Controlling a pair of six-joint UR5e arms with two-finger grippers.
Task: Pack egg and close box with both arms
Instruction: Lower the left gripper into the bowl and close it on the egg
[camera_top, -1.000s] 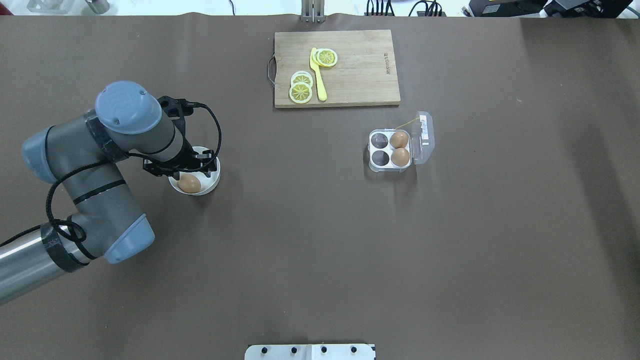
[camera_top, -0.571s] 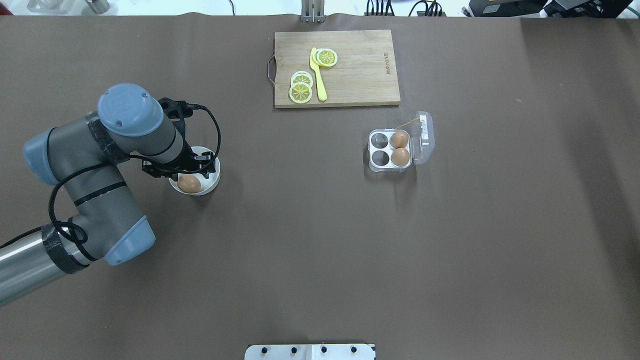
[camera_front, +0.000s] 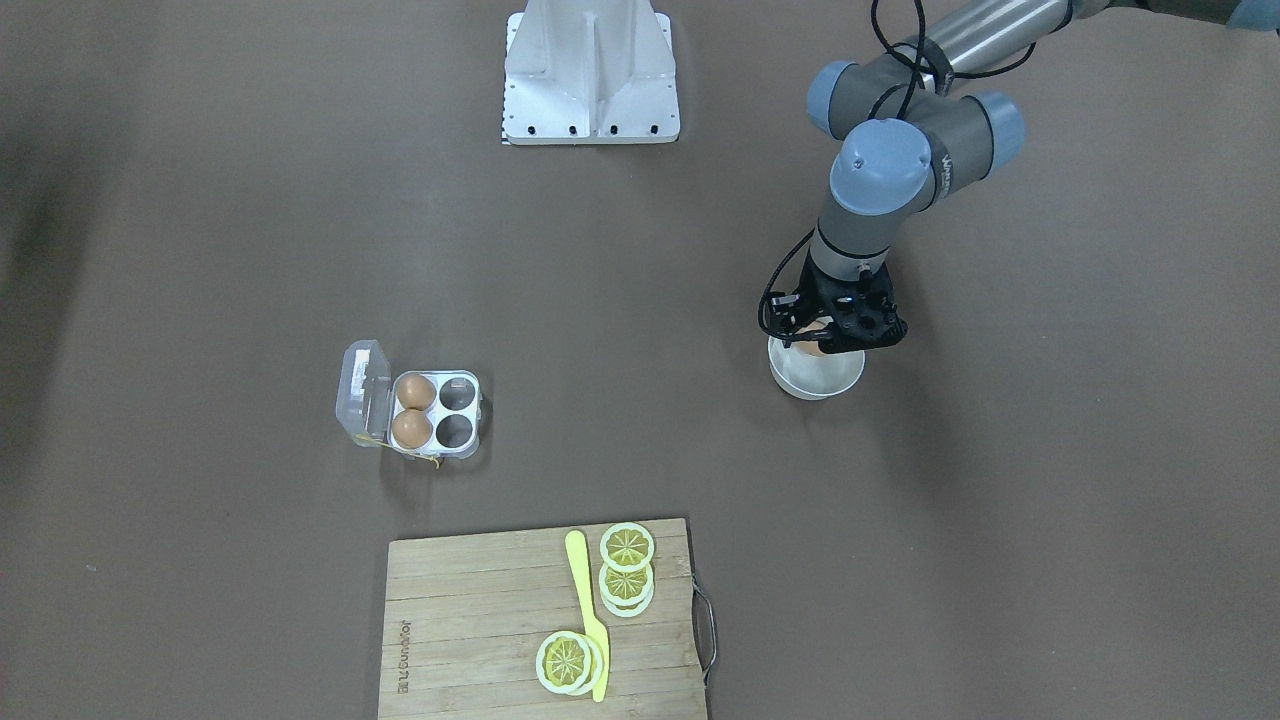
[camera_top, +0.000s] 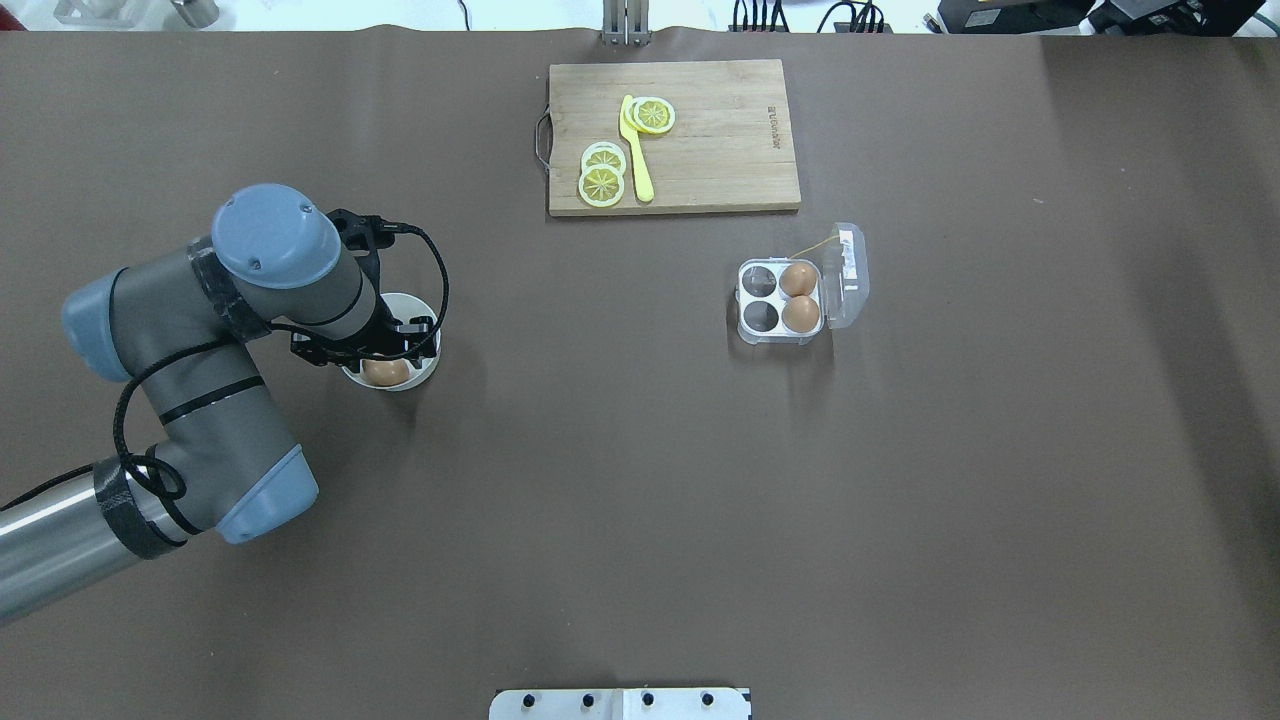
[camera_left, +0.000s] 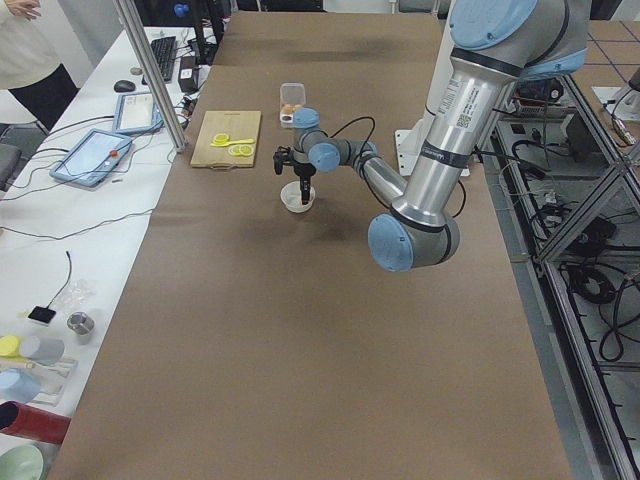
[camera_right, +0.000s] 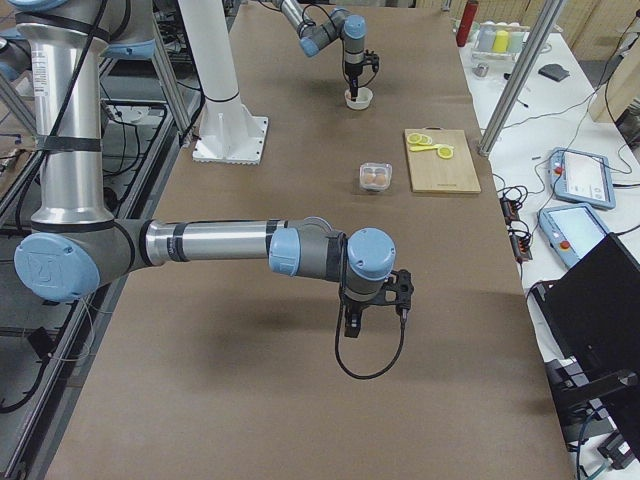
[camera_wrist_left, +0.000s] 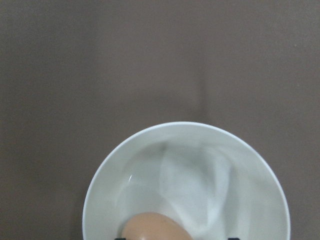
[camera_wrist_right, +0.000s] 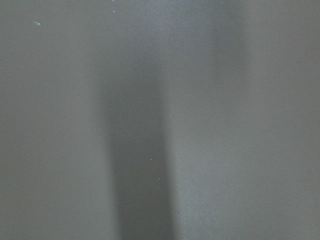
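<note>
An orange-brown egg (camera_top: 386, 372) lies in a round white bowl (camera_top: 428, 362) at the table's left. My left gripper (camera_top: 378, 348) hangs directly over it, open, its fingertips straddling the egg in the left wrist view (camera_wrist_left: 152, 227). The clear box (camera_top: 778, 300) stands right of centre with its lid folded open to the right. It holds two eggs (camera_top: 798, 280) (camera_top: 801, 314) in its right-hand cells; the two left cells are empty. My right gripper (camera_right: 372, 305) shows only in the exterior right view, above bare table; I cannot tell whether it is open or shut.
A wooden cutting board (camera_top: 720, 140) with lemon slices (camera_top: 602, 178) and a yellow knife (camera_top: 636, 150) lies at the far side. A white metal stand (camera_top: 620, 703) sits at the near edge. Brown table cover lies between bowl and box.
My left arm has shifted a little toward the near side and right. The gripper now covers more of the egg in the bowl. The box and its eggs have not moved.
</note>
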